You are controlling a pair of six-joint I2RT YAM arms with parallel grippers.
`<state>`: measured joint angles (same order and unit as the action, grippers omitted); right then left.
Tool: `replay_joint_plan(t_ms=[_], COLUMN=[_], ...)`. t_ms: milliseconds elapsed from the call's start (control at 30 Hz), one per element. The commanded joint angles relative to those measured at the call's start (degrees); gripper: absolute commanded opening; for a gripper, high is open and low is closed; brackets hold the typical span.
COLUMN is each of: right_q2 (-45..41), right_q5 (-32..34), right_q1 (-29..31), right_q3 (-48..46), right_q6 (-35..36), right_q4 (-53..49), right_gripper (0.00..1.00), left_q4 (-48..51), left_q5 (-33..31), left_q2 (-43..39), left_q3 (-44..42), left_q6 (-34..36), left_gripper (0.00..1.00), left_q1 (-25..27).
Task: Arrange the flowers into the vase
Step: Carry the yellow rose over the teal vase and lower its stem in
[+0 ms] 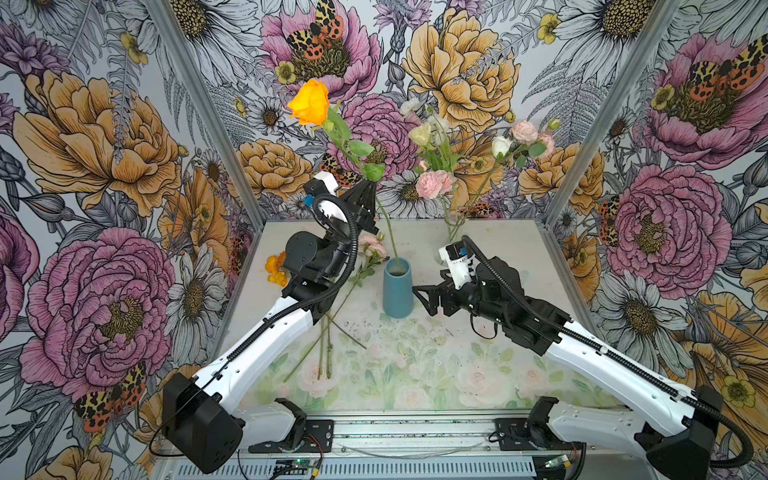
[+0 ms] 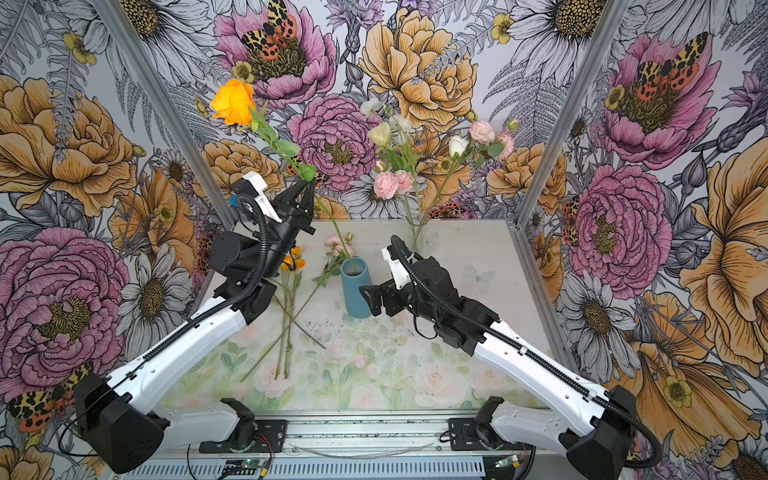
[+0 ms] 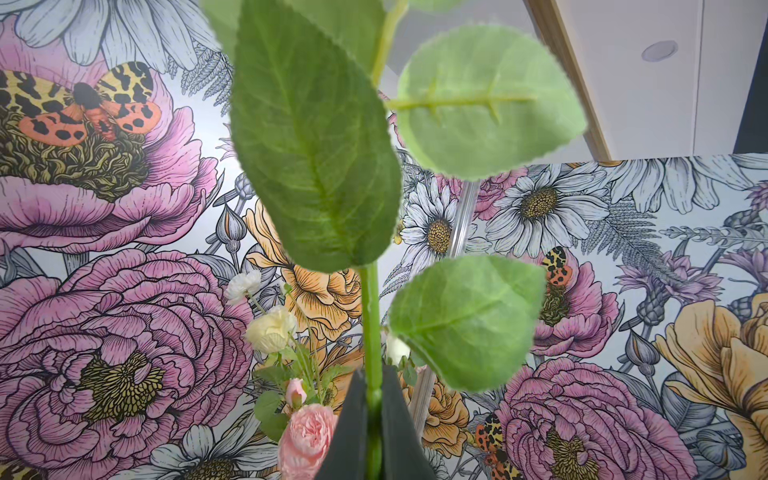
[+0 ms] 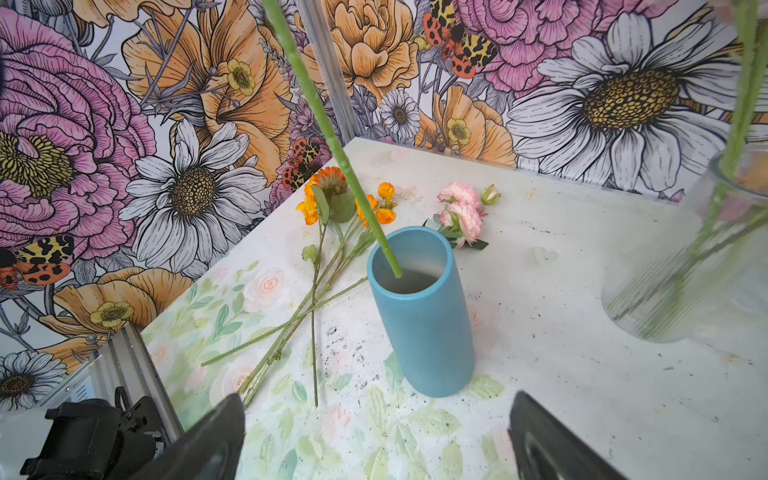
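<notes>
In both top views your left pincer [image 1: 369,185] is clamped on the stem of the orange rose [image 1: 309,103]. The bloom rides well above the pincer, and the stem slants down below it into the blue vase [image 1: 397,291]. Your right pincer [image 1: 422,296] stands apart and empty, just beside that vase's wall. Beyond the right pincer, the glass vase [image 1: 454,228] holds pink and cream flowers. The loose flowers [image 1: 328,328] lie crossed on the bench [image 1: 519,332] beneath your left arm.

In the left wrist view, the stem passes between the closed fingers [image 3: 353,424]. If you release while the stem leans like this, the heavy bloom could swing it out or lever the vase over.

In the right wrist view, the stem's end sits only just inside the blue vase's mouth, close to the rim; nothing else shows inside. Push down off-line and the end may jam on the wall and shove the vase, which nothing braces.
</notes>
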<state>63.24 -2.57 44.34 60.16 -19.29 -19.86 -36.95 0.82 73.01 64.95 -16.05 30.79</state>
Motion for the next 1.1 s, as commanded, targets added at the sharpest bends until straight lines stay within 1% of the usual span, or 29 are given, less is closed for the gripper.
replay_joint_plan(t_ms=[0, 100, 233, 267, 400, 500, 667, 867, 900, 967, 1033, 1067], right_q2=[-1.9, -0.5, 2.9, 3.5, 4.6, 5.8, 6.5, 6.2, 6.3, 6.3, 6.3, 6.3], right_q5=[1.8, 1.0, -1.2, -1.2, -1.2, -1.7, -2.6, -2.5, -2.6, -2.7, -2.6, -2.6], right_q1=[-0.5, -0.8, -0.8, -0.8, -0.8, -0.9, -0.8, -0.8, -0.8, -0.8, -0.8, -0.8], right_q3=[0.4, 0.8, 3.6, 4.3, 6.3, 7.7, 7.4, 6.6, 6.6, 6.5, 6.4, 6.4], right_q6=[-0.1, 0.0, 1.6, 2.0, 3.6, 4.3, 3.7, 3.5, 3.4, 3.4, 3.3, 3.2], right_q4=[1.8, 1.9, 1.9, 2.2, 4.1, 4.1, 4.2, 4.2, 4.2, 4.2, 4.3, 4.2], right_gripper=[0.99, 0.99, 0.99, 0.99, 1.00, 1.00, 0.99, 0.99, 0.99, 1.00, 0.99, 1.00], left_q4=[-6.3, -9.5, -17.1, -18.5, -18.9, -20.2, -22.4, -22.1, -21.6, -20.8, -19.6, -18.6], left_q5=[1.3, 1.9, 4.3, 4.4, 4.6, 6.0, 5.2, 5.7, 5.8, 5.7, 5.7, 5.8], left_q2=[1.5, 3.1, 5.8, 6.1, 7.2, 9.1, 11.1, 13.4, 13.4, 13.1, 12.8, 12.6], left_q3=[-3.0, -6.3, -11.3, -12.3, -15.0, -16.3, -19.3, -20.0, -20.1, -20.3, -20.3, -20.3], left_q6=[0.4, -1.3, -7.7, -8.4, -8.0, -9.2, -8.5, -9.5, -9.4, -9.1, -8.7, -8.5], left_gripper=[0.00, 0.00, 0.00, 0.00, 0.00, 0.00, 0.00, 0.00, 0.03, 0.14, 0.20, 0.24], left_q1=[-1.2, -1.9, -3.4, -3.3, -2.2, -2.2, -0.4, 0.4, 0.5, 0.7, 0.8, 0.8])
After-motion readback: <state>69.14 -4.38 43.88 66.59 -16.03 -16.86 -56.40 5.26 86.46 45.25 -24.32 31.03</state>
